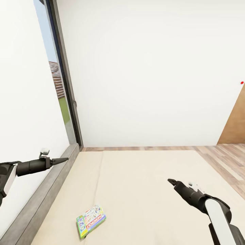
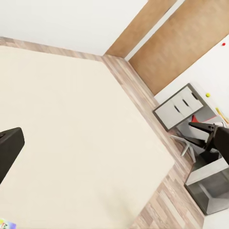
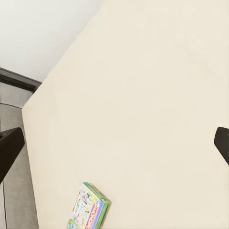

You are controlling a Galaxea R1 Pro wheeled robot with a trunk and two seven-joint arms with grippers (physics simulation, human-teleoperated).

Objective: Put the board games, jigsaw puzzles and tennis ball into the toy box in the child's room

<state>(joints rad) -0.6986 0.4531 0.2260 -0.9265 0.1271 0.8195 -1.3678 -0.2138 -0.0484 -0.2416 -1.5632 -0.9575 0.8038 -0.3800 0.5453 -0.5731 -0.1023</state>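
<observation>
A flat green-edged board game (image 1: 90, 221) with a white-and-red printed top lies alone on the beige bed (image 1: 143, 190), near its front left. It also shows as the same box (image 3: 89, 210). My left gripper (image 1: 64, 159) hangs over the window's grey sill, well above and left of the game. Its fingers (image 2: 9, 149) stand wide apart and hold nothing. My right gripper (image 1: 171, 181) hovers over the mattress to the right of the game. It is open and empty, with the fingers (image 3: 8, 149) at the edges of the right wrist view. The toy box cannot be made out.
A tall window with a dark frame (image 1: 66, 85) lines the left wall. Wood plank floor (image 1: 224, 160) runs past the bed's far and right sides. The table's white drawers (image 2: 179, 107) stand beyond the bed, with a tiny yellow dot (image 2: 208, 95) on its top.
</observation>
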